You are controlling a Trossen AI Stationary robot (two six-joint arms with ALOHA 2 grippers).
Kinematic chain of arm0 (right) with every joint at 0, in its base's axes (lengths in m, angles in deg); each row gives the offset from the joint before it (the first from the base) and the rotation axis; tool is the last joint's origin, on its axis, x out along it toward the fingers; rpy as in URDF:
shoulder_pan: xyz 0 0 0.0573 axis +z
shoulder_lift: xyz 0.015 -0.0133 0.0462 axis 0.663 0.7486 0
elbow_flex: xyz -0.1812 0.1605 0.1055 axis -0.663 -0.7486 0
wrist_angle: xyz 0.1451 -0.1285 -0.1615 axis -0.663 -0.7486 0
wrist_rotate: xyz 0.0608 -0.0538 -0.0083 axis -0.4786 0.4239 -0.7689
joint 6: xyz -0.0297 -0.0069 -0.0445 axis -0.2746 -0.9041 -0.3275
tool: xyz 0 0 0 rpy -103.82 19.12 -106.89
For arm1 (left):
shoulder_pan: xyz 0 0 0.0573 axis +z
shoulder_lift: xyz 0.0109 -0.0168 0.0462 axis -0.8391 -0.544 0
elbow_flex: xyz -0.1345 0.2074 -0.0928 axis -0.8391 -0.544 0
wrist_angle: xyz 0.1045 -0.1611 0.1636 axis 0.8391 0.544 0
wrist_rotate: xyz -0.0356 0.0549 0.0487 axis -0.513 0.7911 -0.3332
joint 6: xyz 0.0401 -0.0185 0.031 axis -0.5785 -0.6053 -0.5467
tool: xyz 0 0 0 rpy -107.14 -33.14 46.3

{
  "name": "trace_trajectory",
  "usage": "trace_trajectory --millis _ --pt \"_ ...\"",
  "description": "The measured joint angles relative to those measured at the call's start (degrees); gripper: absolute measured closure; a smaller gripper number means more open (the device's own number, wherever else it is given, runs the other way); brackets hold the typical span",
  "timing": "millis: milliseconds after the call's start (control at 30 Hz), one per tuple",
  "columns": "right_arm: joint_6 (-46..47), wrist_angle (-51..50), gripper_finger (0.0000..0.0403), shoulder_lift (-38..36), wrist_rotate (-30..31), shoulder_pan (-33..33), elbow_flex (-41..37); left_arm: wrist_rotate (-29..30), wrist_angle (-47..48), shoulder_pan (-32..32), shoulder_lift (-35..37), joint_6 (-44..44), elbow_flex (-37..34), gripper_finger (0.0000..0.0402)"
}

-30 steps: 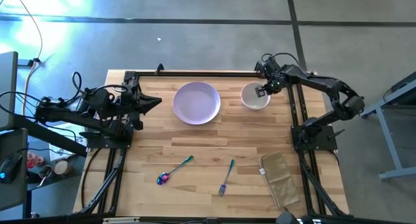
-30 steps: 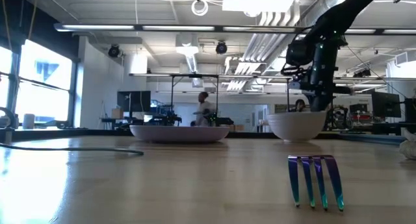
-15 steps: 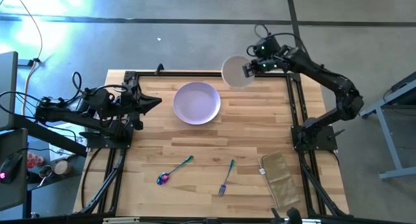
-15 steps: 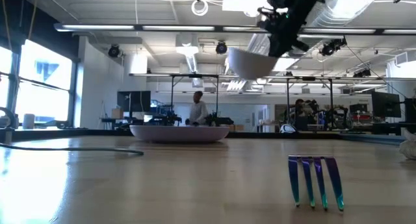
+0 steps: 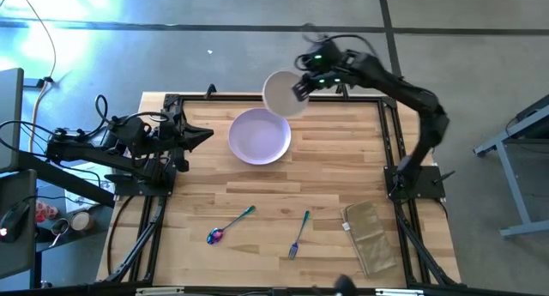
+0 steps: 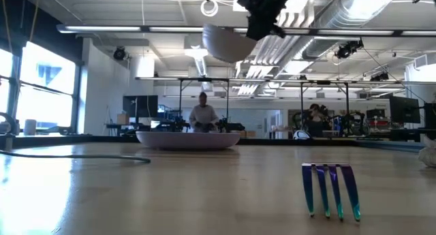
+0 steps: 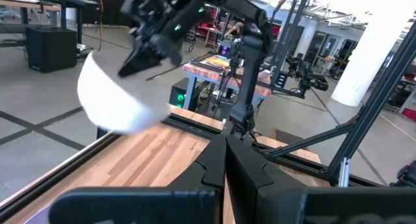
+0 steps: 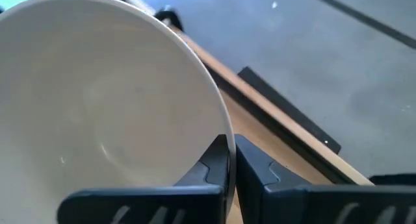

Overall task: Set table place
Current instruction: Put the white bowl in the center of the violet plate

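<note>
My right gripper [image 5: 299, 87] is shut on the cream bowl [image 5: 283, 93] and carries it high above the table's far edge, just beyond the lavender plate [image 5: 259, 135]. The bowl also shows in the low view [image 6: 225, 43] and fills the right wrist view [image 8: 104, 100]. The plate rests flat on the table [image 5: 326, 176]. The purple-blue spoon [image 5: 228, 225] and the teal-handled fork [image 5: 298, 234] lie flat near the front edge. My left gripper [image 5: 206, 135] is shut and empty at the table's left, pointing toward the plate. My right gripper pinches the bowl's rim [image 8: 225, 141] on its right side, one finger inside the bowl [image 8: 208, 165] and one outside [image 8: 260, 172]. The fingers come from the table's right, slanting down. The bowl is lifted clear, mouth up, a little tilted.
A tan folded cloth [image 5: 370, 236] lies at the front right. Black frame rails [image 5: 396, 159] run along the table's left, right and far edges. A person stands in the room behind the table [image 6: 201, 116]. Bare wood lies between plate and cutlery.
My right gripper has lifted the cream bowl off the table at the far right and carried it up and toward the table's left, until it hangs near the plate's far side. The bowl has stayed mouth up. The plate, spoon and fork have not moved.
</note>
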Motion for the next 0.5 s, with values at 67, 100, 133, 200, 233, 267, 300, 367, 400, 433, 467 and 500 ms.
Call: trace_trajectory --millis 67,100,133,200,233,267,300,367,400,433,467,500 --pt "-0.75 -1.18 0.0403 3.89 -0.54 0.9 3.18 -0.02 0.02 0.01 0.0 0.0 0.0 0.0401" --pt "-0.79 -1.7 0.0403 5.7 -0.58 1.39 4.68 -0.01 0.03 0.01 0.0 0.0 0.0 0.0401" --pt "-0.88 -2.2 0.0403 7.48 -0.6 1.91 6.0 -0.01 0.07 0.02 0.0 0.0 0.0 0.0401" --pt "-1.04 -3.07 0.0403 11.03 -0.68 2.95 8.17 -0.02 0.38 0.01 0.02 0.0 0.0 0.0401" --pt "-1.17 -3.3 0.0403 12.76 -0.83 3.54 8.95 -0.02 0.65 0.02 0.02 0.0 0.0 0.0401" --pt "-1.21 -3.42 0.0403 14.53 -1.41 4.11 9.76 -0.02 0.96 0.02 0.02 0.0 0.0 0.0401" --pt "-1.23 -3.4 0.0403 16.25 -2.38 4.63 10.45 -0.02 1.29 0.01 0.0 0.02 0.0 0.0401" --pt "-1.23 -3.39 0.0403 19.38 -3.78 5.56 11.6 -0.02 1.48 0.0 0.0 0.02 0.0 0.0401" --pt "-1.21 -3.34 0.0403 20.83 -4.01 5.95 11.95 -0.02 1.57 0.02 0.02 0.02 0.0 0.0401" --pt "-1.22 -3.4 0.0403 22.28 -4.2 6.33 12.29 -0.02 1.61 0.0 0.02 0.02 0.0 0.0401" --pt "-1.22 -3.44 0.0403 23.8 -4.19 6.64 12.53 -0.02 1.65 0.0 0.02 0.02 0.0 0.0401" --pt "-1.23 -3.5 0.0403 25.1 -4.13 6.89 12.58 -0.02 1.71 0.01 0.02 0.02 0.0 0.0401"
